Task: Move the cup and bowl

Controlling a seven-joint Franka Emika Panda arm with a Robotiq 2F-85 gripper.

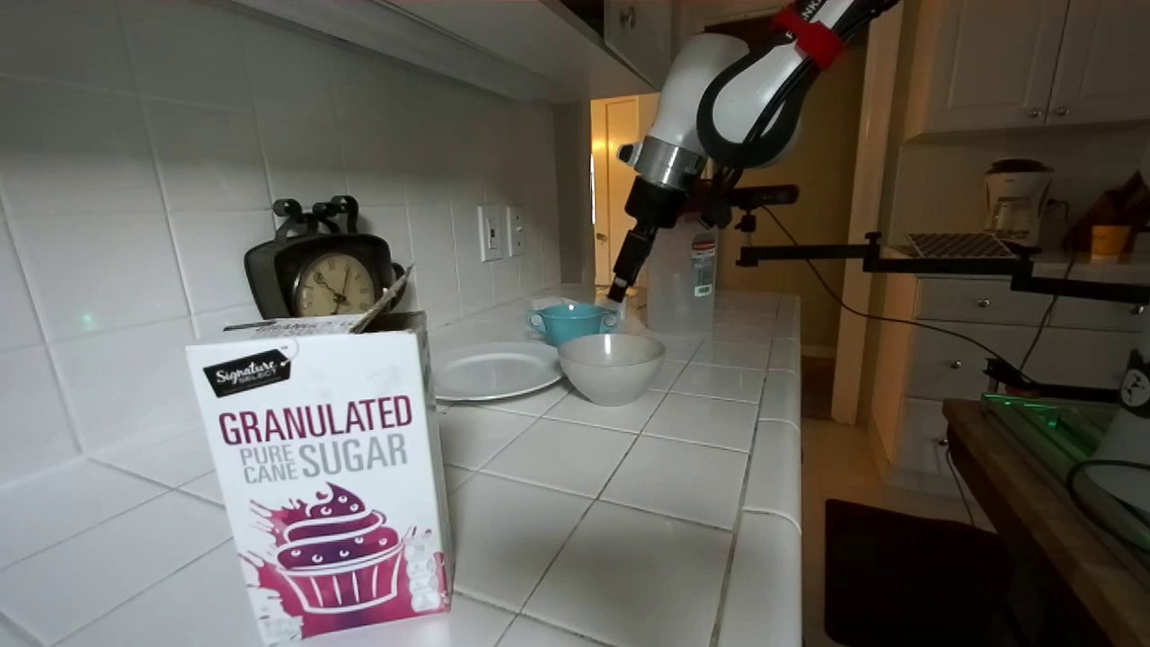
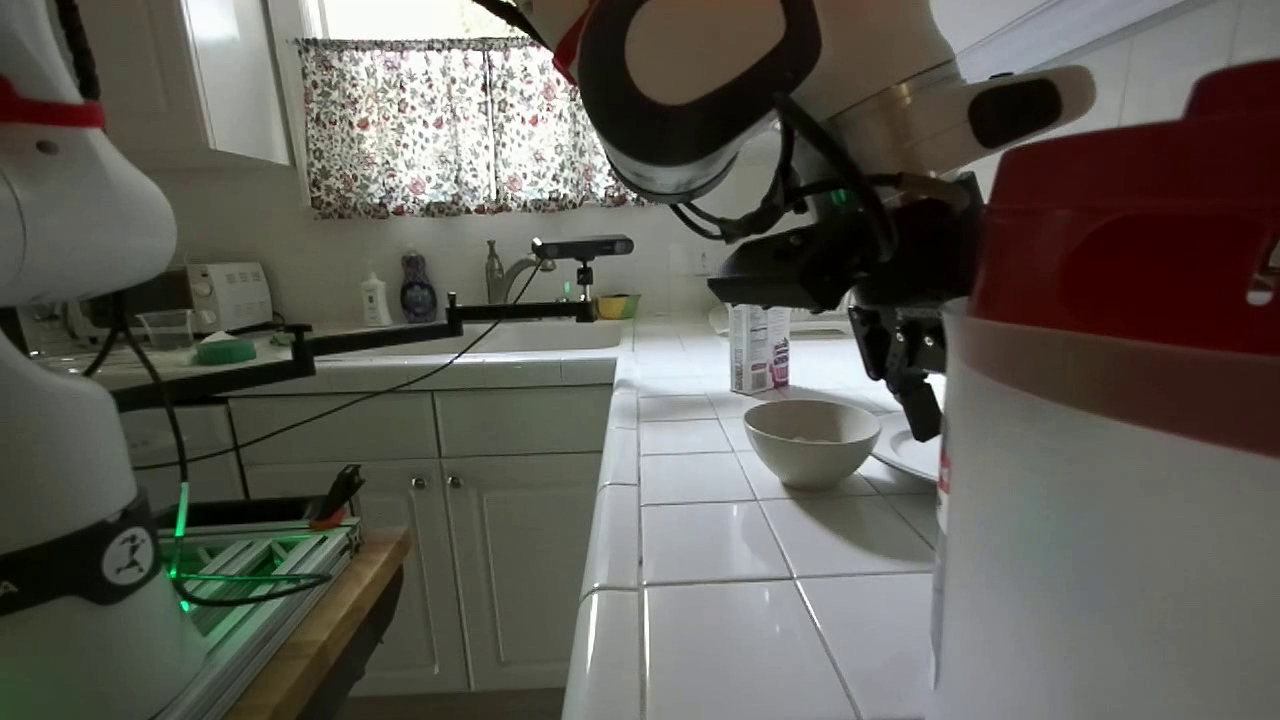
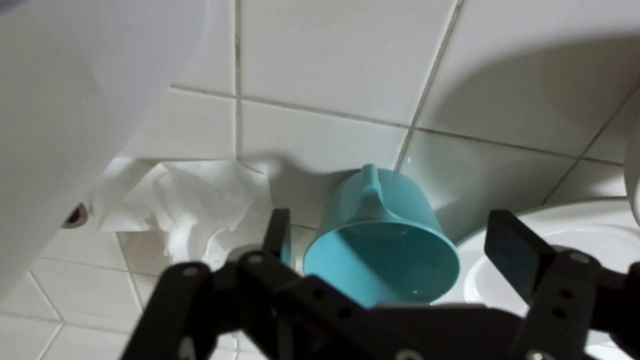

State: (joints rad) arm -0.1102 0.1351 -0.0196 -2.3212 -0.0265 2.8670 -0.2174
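With your black 2-finger gripper (image 3: 389, 235) parted wide, straddle the round teal handled cup (image 3: 382, 242) evenly, clearing the flat white plate (image 1: 496, 370).

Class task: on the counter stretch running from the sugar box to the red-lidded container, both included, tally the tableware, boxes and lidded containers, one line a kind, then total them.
Tableware: 3 (teal cup, white bowl, white plate)
Boxes: 1 (sugar box)
Lidded containers: 1 (red-lidded container)
Total: 5
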